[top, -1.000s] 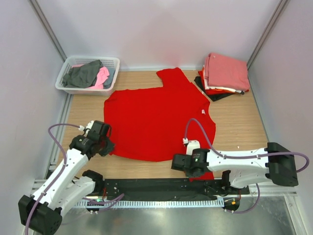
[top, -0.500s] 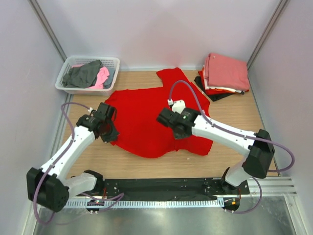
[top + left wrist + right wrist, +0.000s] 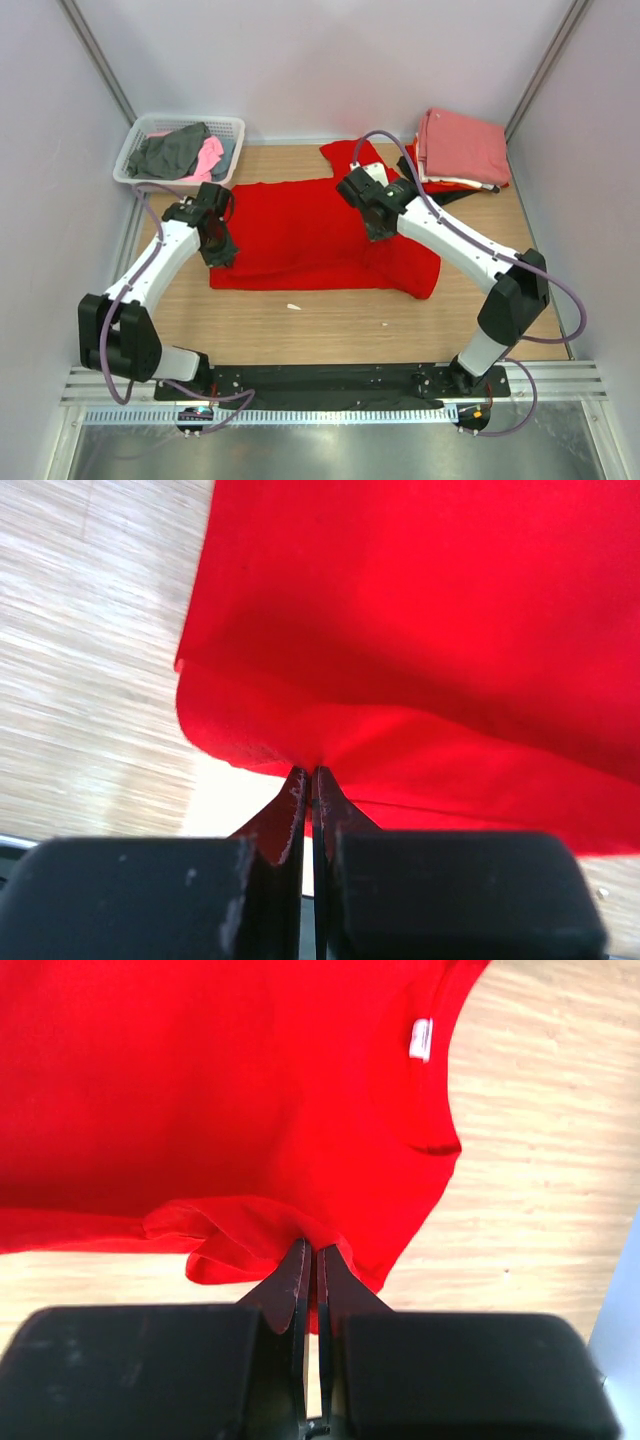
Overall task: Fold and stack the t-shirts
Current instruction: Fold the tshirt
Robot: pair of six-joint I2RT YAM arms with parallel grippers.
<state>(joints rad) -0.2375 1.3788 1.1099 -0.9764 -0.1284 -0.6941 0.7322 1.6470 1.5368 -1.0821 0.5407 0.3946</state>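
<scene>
Both arms have swung away from the near edge toward the middle of the table, dragging the near side of the red t-shirt [image 3: 300,235] with them, so the near half is now doubled over toward the far half.

- red t-shirt: mid-table, now a flattened band. Long axis runs left-right, neck end pointing right, hem end left. Far sleeve sticks out toward the back wall. The near right corner bulges nearer than the rest of the fold line.
- neck label [image 3: 421,1038]: white, just inside the collar; in the right wrist view it sits up and to the right.
- left gripper [image 3: 218,247]: jaws pressed together, pinching a cloth edge at the shirt's left end. Left wrist view shows a red fold bunched right at the tips [image 3: 308,776].
- right gripper [image 3: 384,228]: jaws also pressed together on a ruffled red edge near the collar end; tips [image 3: 310,1252] meet the cloth directly.
- table [image 3: 330,325]: wood top, bare on the near side except a small white scrap [image 3: 294,306] just near of the fold.
- folded stack [image 3: 460,148]: far right corner, salmon-pink on top with red and black under it, close to the right arm but apart from the red shirt.
- basket [image 3: 232,158]: white lattice, far left corner, holding a grey tee [image 3: 170,152] and a pink tee [image 3: 208,158], both crumpled.
</scene>
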